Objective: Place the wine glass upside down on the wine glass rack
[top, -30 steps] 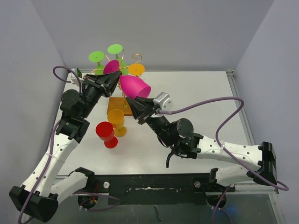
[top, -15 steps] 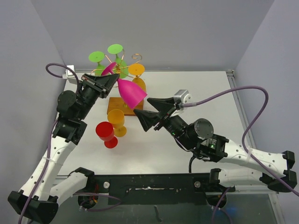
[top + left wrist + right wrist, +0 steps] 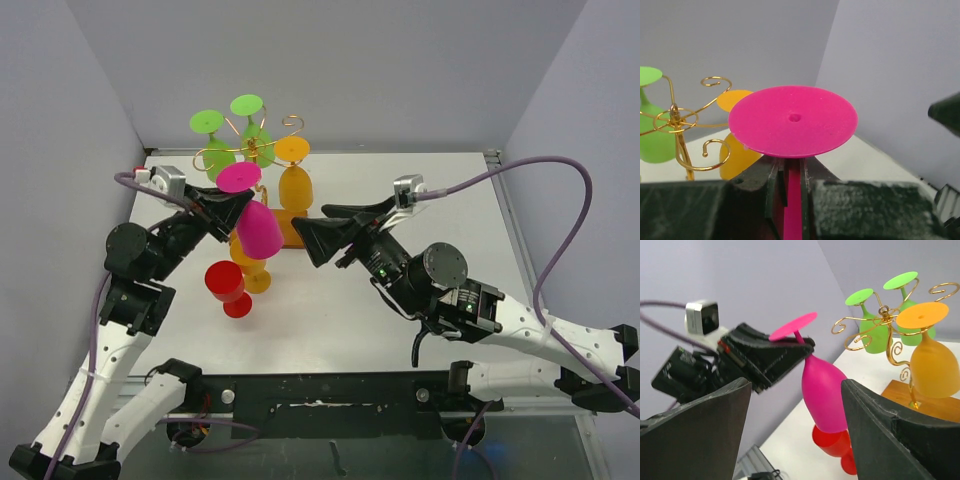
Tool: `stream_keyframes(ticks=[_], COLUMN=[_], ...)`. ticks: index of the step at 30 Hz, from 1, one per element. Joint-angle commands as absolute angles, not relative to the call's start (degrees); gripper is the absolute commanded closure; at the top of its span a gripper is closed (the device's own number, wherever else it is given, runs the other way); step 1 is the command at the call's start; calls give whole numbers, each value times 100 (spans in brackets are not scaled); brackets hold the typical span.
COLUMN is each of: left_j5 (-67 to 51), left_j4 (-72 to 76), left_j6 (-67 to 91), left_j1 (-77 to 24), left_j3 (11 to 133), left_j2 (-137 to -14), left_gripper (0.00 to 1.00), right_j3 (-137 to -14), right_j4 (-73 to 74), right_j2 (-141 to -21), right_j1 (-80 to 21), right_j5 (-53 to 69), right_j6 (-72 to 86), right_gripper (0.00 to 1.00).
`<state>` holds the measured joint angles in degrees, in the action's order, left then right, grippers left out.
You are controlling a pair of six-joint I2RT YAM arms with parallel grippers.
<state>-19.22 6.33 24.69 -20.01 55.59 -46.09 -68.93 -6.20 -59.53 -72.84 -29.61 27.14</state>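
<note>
The magenta plastic wine glass (image 3: 258, 228) is hanging inverted, its flat round foot uppermost and its bowl directly beneath the left gripper (image 3: 240, 203), clear of the white desk (image 3: 420, 200). That gripper is clamping narrowly on the stem, just under the foot. The right gripper (image 3: 310, 232) is standing wide and holding nothing, its fingers pointing at the bowl from the far side but apart from it.

The thin gold wire wine glass rack (image 3: 676, 119) is standing just beyond the left gripper. Two green glasses (image 3: 246, 104) and an orange glass (image 3: 294, 185) are already hanging from it. A red glass (image 3: 226, 282) and a yellow-orange glass (image 3: 250, 262) are sitting on the desk below the left gripper.

Assessment: the hanging step is not yet done. An unoccupied scroll appears to lie ahead and left of the left gripper. The stem should be slid sideways into that curl with the foot kept level and above the wire, then lowered until the foot seats. The bowl risks striking the orange glass, and the right gripper should be kept clear.
</note>
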Motion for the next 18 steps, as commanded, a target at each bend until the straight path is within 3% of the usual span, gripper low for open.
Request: stream_keyframes(ticks=[1, 8, 18], left_j5=[-2610, -3235, -3567], left_j4=[1420, 1402, 1901], left_j6=[962, 224, 297], left_j1=[-1993, -2027, -2039], left_j3=[5224, 5066, 4770], left_j2=[-4311, -4229, -4228], left_gripper=[100, 100, 100], right_j3=[-7409, -7561, -8006], right_j4=[-584, -655, -613], right_j2=[-6201, -6639, -7353], right_j1=[-7074, -6169, -6055], right_j5=[-3214, -1805, -1037], right_j6=[3845, 5224, 5579], right_gripper=[27, 31, 46])
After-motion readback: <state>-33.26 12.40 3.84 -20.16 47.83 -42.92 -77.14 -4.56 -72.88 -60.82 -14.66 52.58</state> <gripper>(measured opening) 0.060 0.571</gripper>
